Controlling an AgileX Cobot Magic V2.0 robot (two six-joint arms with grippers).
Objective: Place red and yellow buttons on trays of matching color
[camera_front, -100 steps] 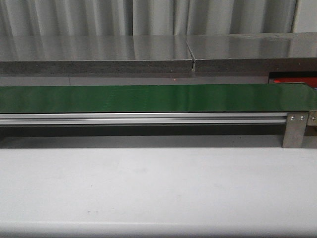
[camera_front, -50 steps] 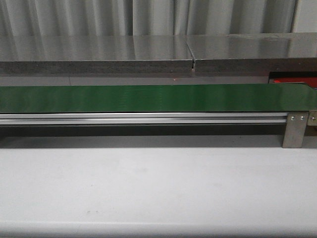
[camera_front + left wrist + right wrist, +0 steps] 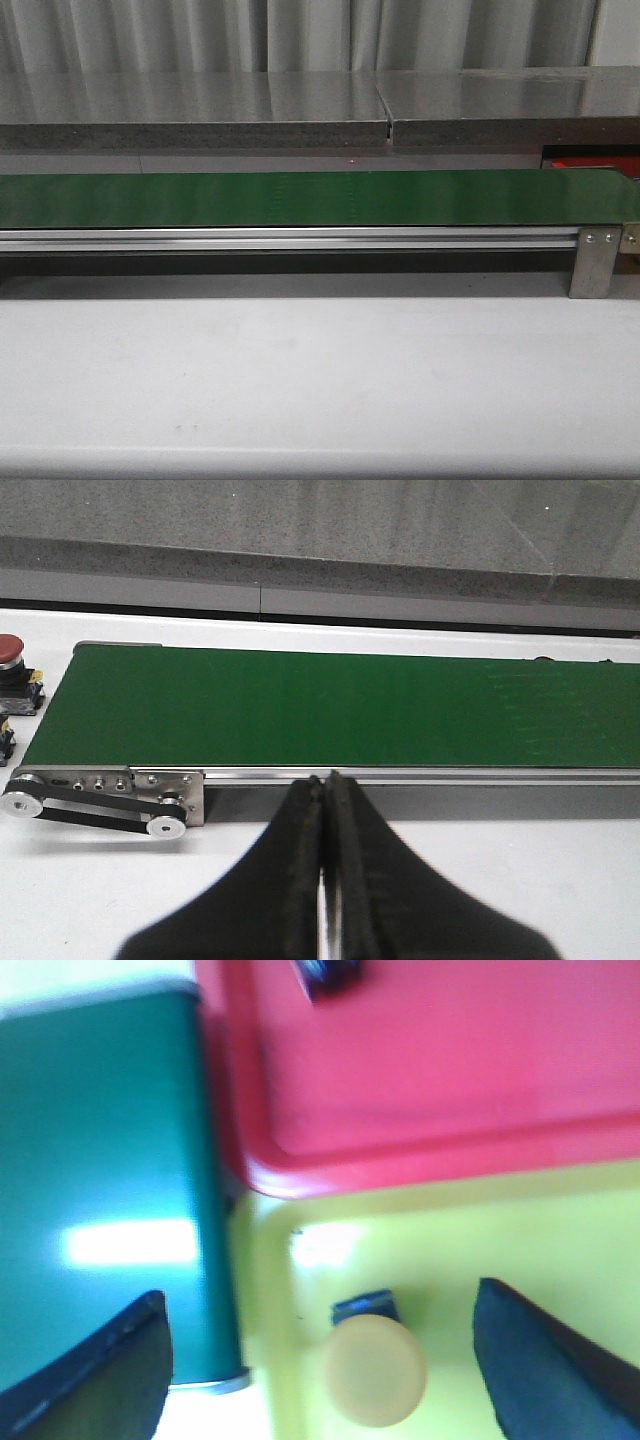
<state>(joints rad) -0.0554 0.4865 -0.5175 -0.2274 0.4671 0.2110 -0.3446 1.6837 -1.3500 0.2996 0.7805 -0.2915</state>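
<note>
In the front view we see only the green conveyor belt (image 3: 300,198) running across the white worktop (image 3: 320,380), with a sliver of the red tray (image 3: 592,161) behind its right end.

In the left wrist view our left hand (image 3: 325,785) has its fingers pressed together, holding nothing, in front of the belt; a red button (image 3: 10,650) sits on the worktop just past the belt's end.

In the right wrist view our right hand (image 3: 320,1355) is spread wide above the yellow tray (image 3: 500,1230), where a yellow button (image 3: 375,1368) lies between the fingers. The red tray adjoins it, a dark object (image 3: 330,972) at its far edge.
</note>
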